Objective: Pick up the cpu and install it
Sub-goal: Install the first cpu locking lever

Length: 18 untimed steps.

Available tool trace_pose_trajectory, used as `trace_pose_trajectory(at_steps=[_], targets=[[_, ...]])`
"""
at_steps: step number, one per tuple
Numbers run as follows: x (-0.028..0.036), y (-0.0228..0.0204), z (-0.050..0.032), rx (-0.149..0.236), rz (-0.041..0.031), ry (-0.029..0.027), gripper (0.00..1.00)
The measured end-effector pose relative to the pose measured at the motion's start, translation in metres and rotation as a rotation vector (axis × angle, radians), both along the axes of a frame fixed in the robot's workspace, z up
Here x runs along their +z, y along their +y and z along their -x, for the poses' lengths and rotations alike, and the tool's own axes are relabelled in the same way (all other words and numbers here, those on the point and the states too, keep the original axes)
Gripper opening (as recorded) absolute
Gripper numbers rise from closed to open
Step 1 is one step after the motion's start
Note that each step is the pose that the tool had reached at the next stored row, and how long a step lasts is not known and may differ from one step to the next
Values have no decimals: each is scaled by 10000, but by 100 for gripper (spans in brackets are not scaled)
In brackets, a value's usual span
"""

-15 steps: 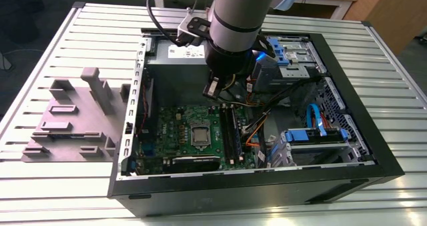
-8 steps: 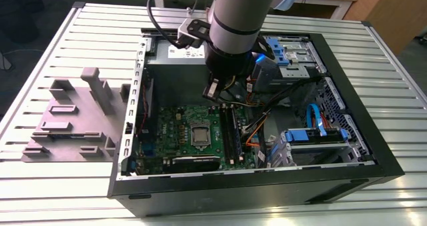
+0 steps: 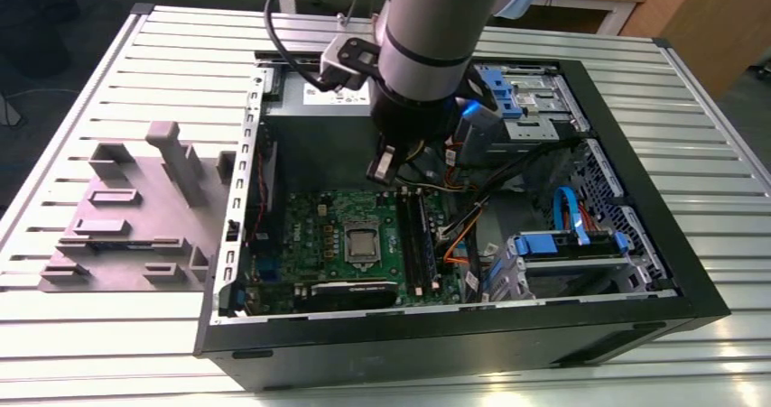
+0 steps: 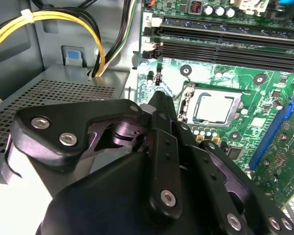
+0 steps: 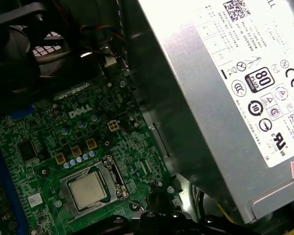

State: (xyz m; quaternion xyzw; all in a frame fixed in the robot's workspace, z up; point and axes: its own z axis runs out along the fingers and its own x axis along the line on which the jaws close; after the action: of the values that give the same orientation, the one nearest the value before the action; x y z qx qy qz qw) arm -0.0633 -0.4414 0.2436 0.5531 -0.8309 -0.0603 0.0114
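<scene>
From the exterior view I get the whole layout: an open computer case (image 3: 627, 245) lying on a slatted metal table (image 3: 108, 335), with a grey plastic tray (image 3: 126, 213) of raised blocks on the table at the exterior view's left of the case. The arm (image 3: 434, 37) reaches down into the case, its gripper (image 3: 388, 168) hanging above the far edge of the green motherboard (image 3: 325, 245).

The cpu (image 3: 361, 242) sits in the socket frame (image 3: 363, 222) near the middle of the board. In the exterior view it is a small pale square; in both wrist views I see its silvery top lying flat inside the metal frame (image 4: 186, 105), which borders it on all sides, cpu (image 4: 214, 108) (image 5: 88, 191).

The second wrist view gives me what the others lack: the black linkage of the gripper (image 4: 159, 100) close up, its fingers (image 4: 162, 110) drawn together to a narrow tip with nothing between them. That tip is just beside the socket, apart from the cpu. This view also shows the memory slots (image 4: 225, 49) and yellow cables (image 4: 49, 19).

The first wrist view adds the grey power supply (image 5: 225, 98) looming next to the board and a fan (image 5: 19, 44) beyond it.
</scene>
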Motion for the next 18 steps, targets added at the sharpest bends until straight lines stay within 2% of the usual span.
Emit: trace_pose_trajectory(at_steps=[18], targets=[[-1,-148,0,0,150,0,10]])
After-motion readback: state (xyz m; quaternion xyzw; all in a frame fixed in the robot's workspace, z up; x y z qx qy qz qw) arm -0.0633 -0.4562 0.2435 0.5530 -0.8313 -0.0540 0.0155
